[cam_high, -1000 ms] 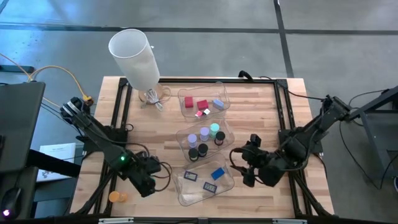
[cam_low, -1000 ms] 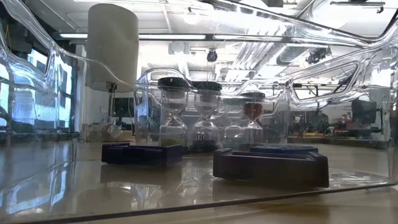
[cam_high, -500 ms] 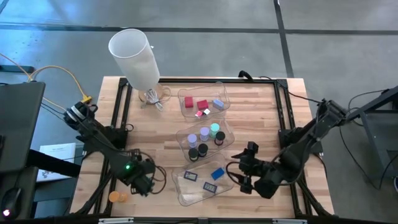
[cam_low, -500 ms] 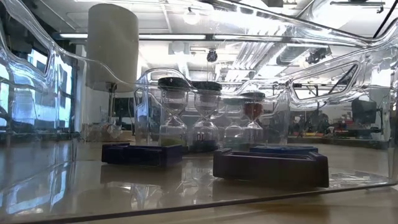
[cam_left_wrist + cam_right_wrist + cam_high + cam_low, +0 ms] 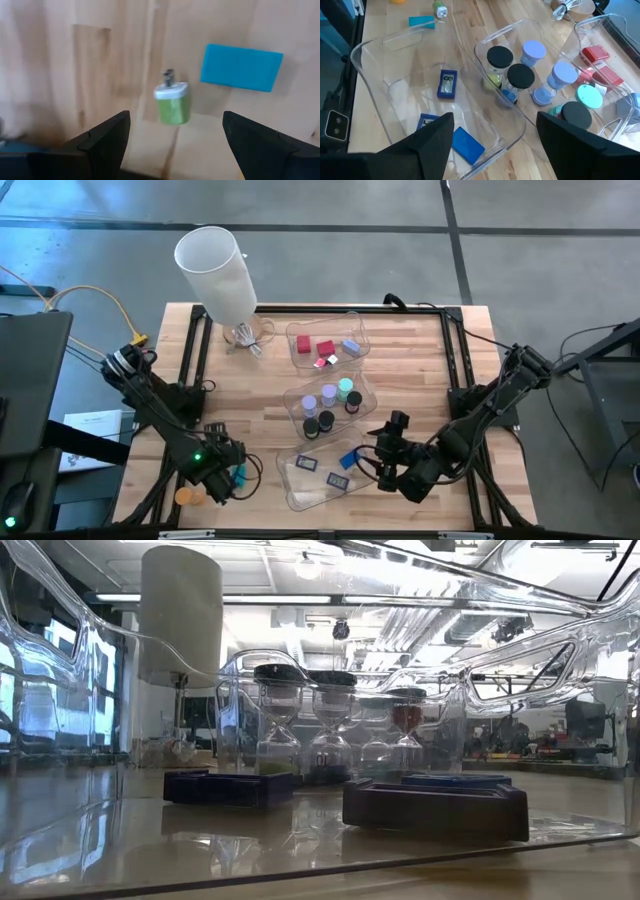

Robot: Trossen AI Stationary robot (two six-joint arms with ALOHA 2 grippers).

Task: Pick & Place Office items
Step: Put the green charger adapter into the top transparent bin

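Three clear trays stand in a row on the table. The far tray (image 5: 327,345) holds red, pink and blue blocks. The middle tray (image 5: 330,402) holds lilac, teal and black short cylinders. The near tray (image 5: 325,470) holds flat blue and dark rectangles. Near the table's near left corner, a flat teal rectangle (image 5: 241,67), a small green piece with a white cap (image 5: 171,102) and an orange cylinder (image 5: 185,496) lie on the wood. My left gripper (image 5: 175,145) is open above the green piece. My right gripper (image 5: 495,150) is open over the near tray's right end.
A big white cylinder lamp shade (image 5: 215,260) stands at the table's far left corner, with clear bits at its foot. The low view looks through the near tray's wall at two dark rectangles (image 5: 435,805). Bare wood lies right of the trays.
My left gripper has moved left and down, over the loose pieces by the near left corner. My right gripper has moved left and toward the near edge, closer to the near tray. No item has moved.
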